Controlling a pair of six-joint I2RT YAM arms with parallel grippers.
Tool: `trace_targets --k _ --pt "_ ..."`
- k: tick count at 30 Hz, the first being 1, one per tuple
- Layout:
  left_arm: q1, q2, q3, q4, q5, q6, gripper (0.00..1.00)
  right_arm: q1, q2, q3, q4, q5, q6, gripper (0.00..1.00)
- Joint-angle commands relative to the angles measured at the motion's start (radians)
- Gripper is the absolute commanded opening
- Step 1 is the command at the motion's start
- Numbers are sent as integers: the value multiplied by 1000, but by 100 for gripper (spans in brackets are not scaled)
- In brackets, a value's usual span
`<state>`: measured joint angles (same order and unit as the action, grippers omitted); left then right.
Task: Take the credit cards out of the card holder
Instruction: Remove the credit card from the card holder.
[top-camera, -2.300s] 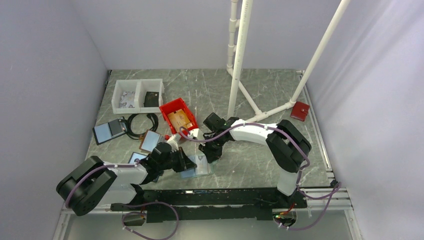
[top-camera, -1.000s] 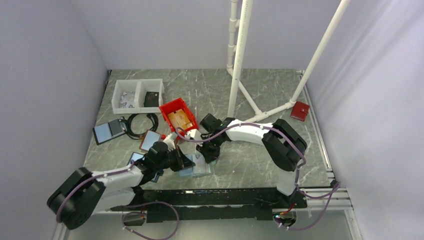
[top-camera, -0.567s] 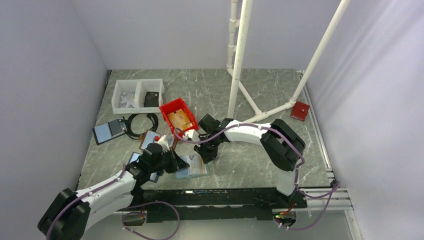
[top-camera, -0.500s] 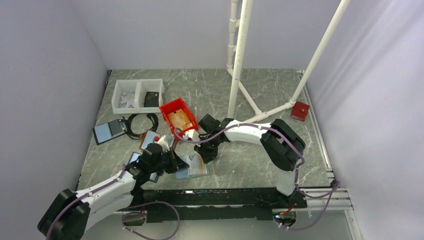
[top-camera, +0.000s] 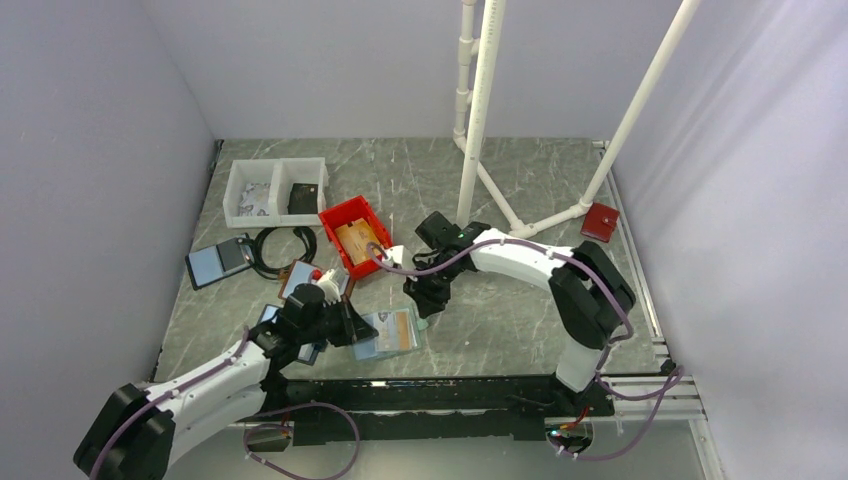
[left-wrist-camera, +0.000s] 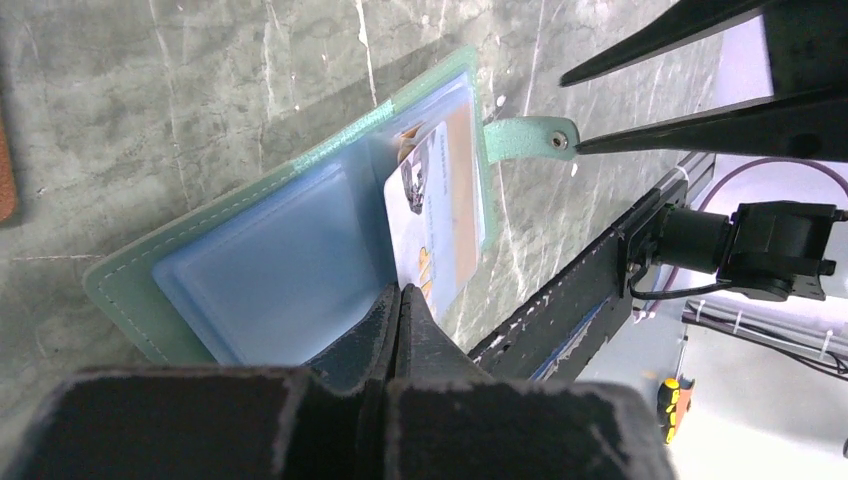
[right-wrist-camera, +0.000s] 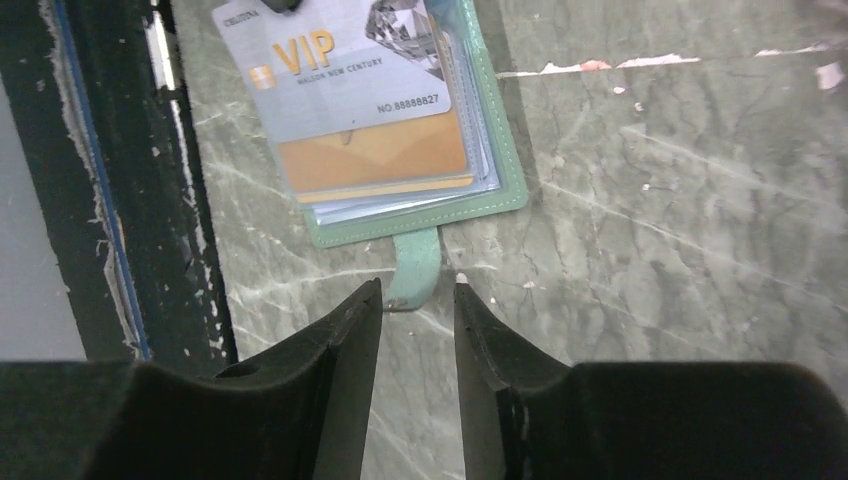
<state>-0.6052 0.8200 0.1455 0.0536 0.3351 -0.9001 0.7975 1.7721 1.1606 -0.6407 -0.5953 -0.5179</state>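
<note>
The card holder (top-camera: 384, 345) lies open on the table near the front edge, teal-edged with pale blue pockets (left-wrist-camera: 265, 265). A silver and orange credit card (left-wrist-camera: 437, 215) sticks partly out of its right panel; it reads "VIP" in the right wrist view (right-wrist-camera: 352, 85). My left gripper (left-wrist-camera: 400, 292) is shut on that card's near corner; in the top view it is at the holder's left side (top-camera: 352, 328). My right gripper (right-wrist-camera: 416, 288) is open and empty, its tips on either side of the end of the holder's small tab (right-wrist-camera: 414, 262); the top view shows it just right of the holder (top-camera: 424, 308).
A red bin (top-camera: 337, 217), a white two-part tray (top-camera: 275, 165), a black cable loop (top-camera: 285, 250), a brown-edged folder (top-camera: 298, 276) and a dark folder (top-camera: 215, 262) lie behind left. White poles (top-camera: 478, 130) stand behind. A black rail (right-wrist-camera: 100, 200) runs along the front edge.
My right gripper has let go of the holder, drawn back to the right and stands open at the tab. My left arm has moved further left and the card has come further out.
</note>
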Motion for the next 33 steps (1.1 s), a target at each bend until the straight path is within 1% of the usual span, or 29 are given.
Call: trace_targets --k 1,13,19,23,27,29,33 --pt "2 -25 61 -49 3 59 0 -20 -75 12 -49 -63 -83 36" --pt "3 -109 147 -248 -53 108 0 -24 -129 17 -112 -142 -168 42" --pt "2 -110 196 -291 -53 135 0 -25 -133 13 -114 -177 -174 42" --pt "2 -72 193 -219 -8 121 0 -23 -130 4 -85 -215 -131 41" --pt "2 27 160 -48 51 70 0 -23 -116 -16 0 -239 -35 38" --pt "3 82 159 41 69 55 0 -23 -101 -22 31 -231 8 35" --pt "3 181 167 160 94 30 0 -24 -75 -22 63 -177 57 30"
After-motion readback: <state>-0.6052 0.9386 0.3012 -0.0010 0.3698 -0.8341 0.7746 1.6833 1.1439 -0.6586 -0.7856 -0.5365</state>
